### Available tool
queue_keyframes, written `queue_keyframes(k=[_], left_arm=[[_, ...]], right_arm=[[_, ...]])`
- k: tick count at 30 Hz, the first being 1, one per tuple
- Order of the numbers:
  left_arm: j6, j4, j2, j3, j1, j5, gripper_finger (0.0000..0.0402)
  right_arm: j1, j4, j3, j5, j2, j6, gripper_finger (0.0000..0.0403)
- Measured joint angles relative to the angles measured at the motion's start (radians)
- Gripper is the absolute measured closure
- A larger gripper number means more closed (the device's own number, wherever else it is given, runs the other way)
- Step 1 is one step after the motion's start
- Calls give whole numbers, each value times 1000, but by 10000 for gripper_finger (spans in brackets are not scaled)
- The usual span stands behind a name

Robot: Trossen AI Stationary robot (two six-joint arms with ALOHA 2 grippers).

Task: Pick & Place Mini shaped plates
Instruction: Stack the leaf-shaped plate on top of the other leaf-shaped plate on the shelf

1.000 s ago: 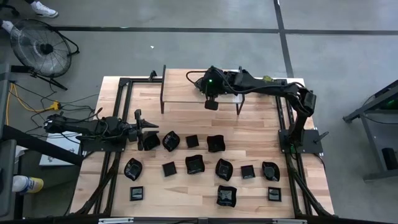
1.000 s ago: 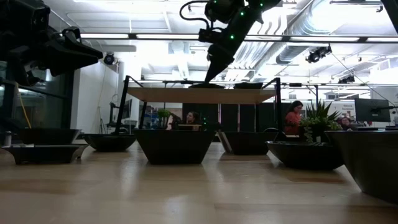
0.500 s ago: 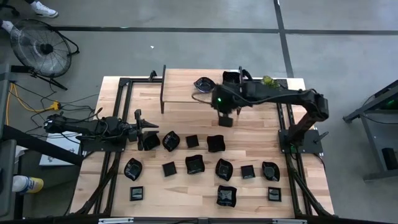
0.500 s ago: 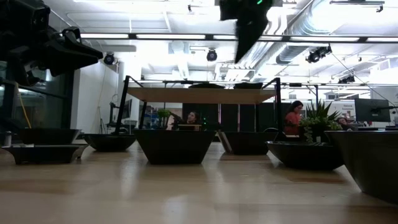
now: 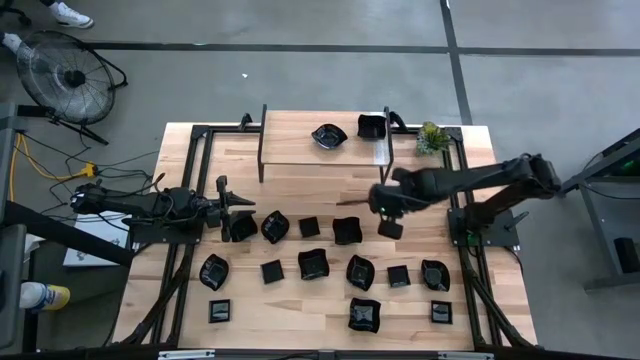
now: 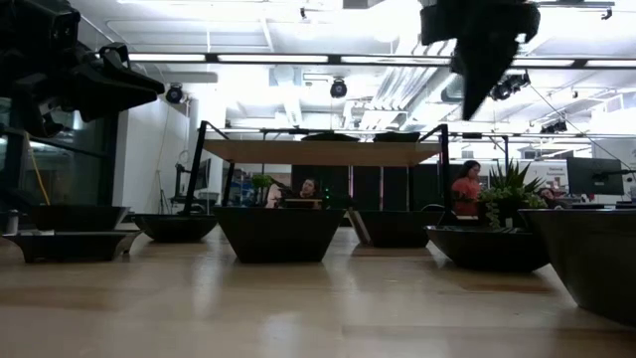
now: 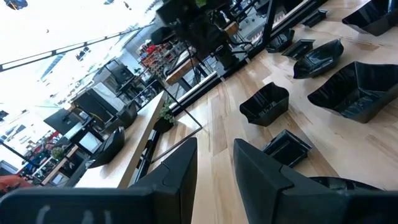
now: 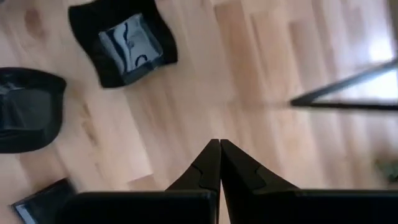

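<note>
The right gripper (image 5: 389, 229), fingers together and empty, hangs over bare wood beside the plates (image 5: 313, 264) mid-table; two more sit on the shelf (image 5: 290, 147). Descending closed among the plates, it could knock neighbours askew. The left gripper (image 5: 232, 210), fingers apart, waits near the left edge.

A grey concrete floor (image 5: 300, 75) crossed by dark lines surrounds the wooden table (image 5: 300, 190). A black floor fan (image 5: 68, 77) stands at upper left. In the low view, bright ceiling lights (image 6: 248, 58) and seated people (image 6: 467, 189) fill the room behind.
</note>
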Motion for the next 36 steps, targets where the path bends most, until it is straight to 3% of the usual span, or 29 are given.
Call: queue_keyframes(k=[6, 12, 21, 28, 36], left_arm=[[0, 0, 0, 0, 0, 0, 300], [0, 0, 0, 0, 0, 0, 300], [0, 0, 0, 0, 0, 0, 300], [0, 0, 0, 0, 0, 0, 300], [0, 0, 0, 0, 0, 0, 300]], right_arm=[[100, -4, -94, -19, -64, 234, 403], [204, 35, -179, -134, -67, 523, 403], [348, 43, -246, -184, -67, 1003, 403], [431, 90, -246, -182, -57, 1174, 393], [506, 131, -246, -259, 57, 1279, 312]])
